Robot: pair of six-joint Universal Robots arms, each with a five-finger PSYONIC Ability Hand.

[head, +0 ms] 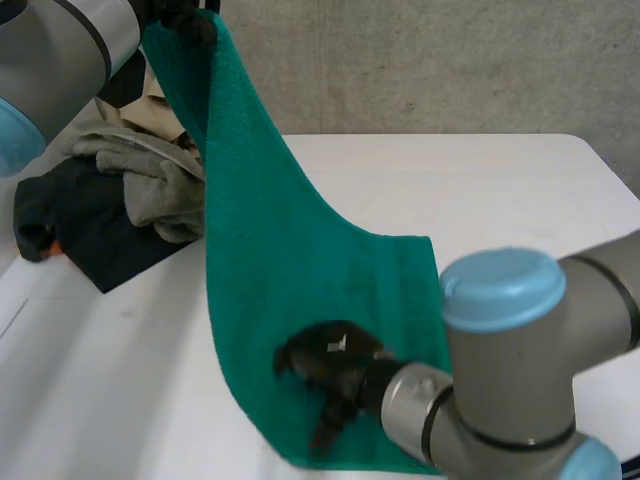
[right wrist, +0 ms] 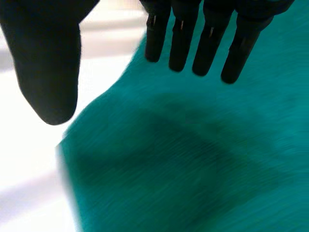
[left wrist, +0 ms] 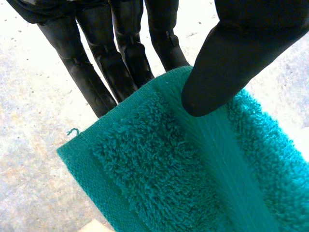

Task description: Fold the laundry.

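left robot hand [head: 188, 20] is raised high over the far left of the bench [head: 500, 190], pinching the teal towel [head: 290, 260] at a top corner: straight fingers [left wrist: 120, 58] behind the hem, thumb [left wrist: 222, 63] pressed on the front face (left wrist view shows this clearly). towel hangs from that corner in a long slope, and its lower part lies flat on the bench on the robot's side. right robot hand [head: 330, 368] is over that lower part, close to the towel's near edge. its fingers [right wrist: 207, 43] are straight and side by side, thumb [right wrist: 48, 63] spread well away, nothing clamped. can't tell whether it touches the terry or is just above it. laundry pile [head: 120, 190] sits at the far left of the bench, partly behind the hanging towel: grey-beige garment [head: 160, 195] on top of a dark navy one [head: 70, 215], both crumpled
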